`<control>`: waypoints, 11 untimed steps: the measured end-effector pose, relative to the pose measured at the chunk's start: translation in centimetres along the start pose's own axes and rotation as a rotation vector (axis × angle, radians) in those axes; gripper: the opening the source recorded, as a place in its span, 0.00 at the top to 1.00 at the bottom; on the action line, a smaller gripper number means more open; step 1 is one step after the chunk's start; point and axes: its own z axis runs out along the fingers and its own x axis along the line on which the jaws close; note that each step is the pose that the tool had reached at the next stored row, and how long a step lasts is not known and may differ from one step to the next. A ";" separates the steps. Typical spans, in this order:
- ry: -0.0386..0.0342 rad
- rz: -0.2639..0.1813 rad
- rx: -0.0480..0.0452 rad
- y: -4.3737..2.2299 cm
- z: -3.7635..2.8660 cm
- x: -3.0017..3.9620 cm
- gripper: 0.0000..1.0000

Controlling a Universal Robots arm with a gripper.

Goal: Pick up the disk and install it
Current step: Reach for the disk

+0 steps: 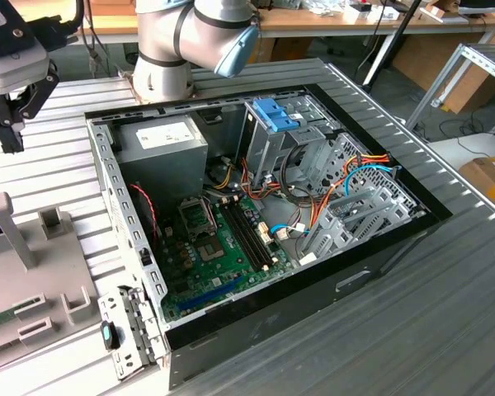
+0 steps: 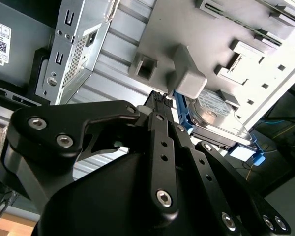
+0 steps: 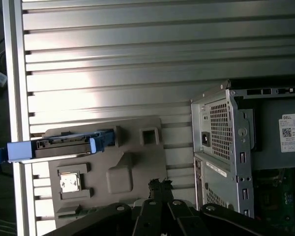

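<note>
One pincer (image 1: 10, 136), closed and empty, hangs upper left over the ribbed surface (image 1: 78, 111); we see the disk (image 3: 64, 145) edge-up in its holder (image 3: 137, 169).

**Q:** What rests on the slatted metal table (image 1: 445, 330)?

**A:** An open computer case (image 1: 371, 268), its green motherboard (image 1: 202, 264) exposed and a grey power-supply box (image 1: 161, 142) in its far corner.

**Q:** And elsewhere?

**A:** A bare blue bracket (image 1: 274, 114) tops the drive cage (image 1: 272, 157), with orange and blue cables (image 1: 346, 177) beside it. A grey moulded fixture (image 1: 33, 289) lies outside the case, at the exterior view's left.
</note>
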 end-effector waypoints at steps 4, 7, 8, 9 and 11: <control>-0.0001 0.000 0.0000 -0.01 0.00 0.16 0.89; 0.0001 0.000 0.0001 -0.07 -0.03 1.00 0.89; 0.0000 0.000 0.0000 -0.11 -0.05 1.46 0.89; -0.0001 0.000 0.0000 -0.15 -0.06 2.07 0.89; 0.0000 0.000 0.0000 -0.21 -0.09 2.76 0.89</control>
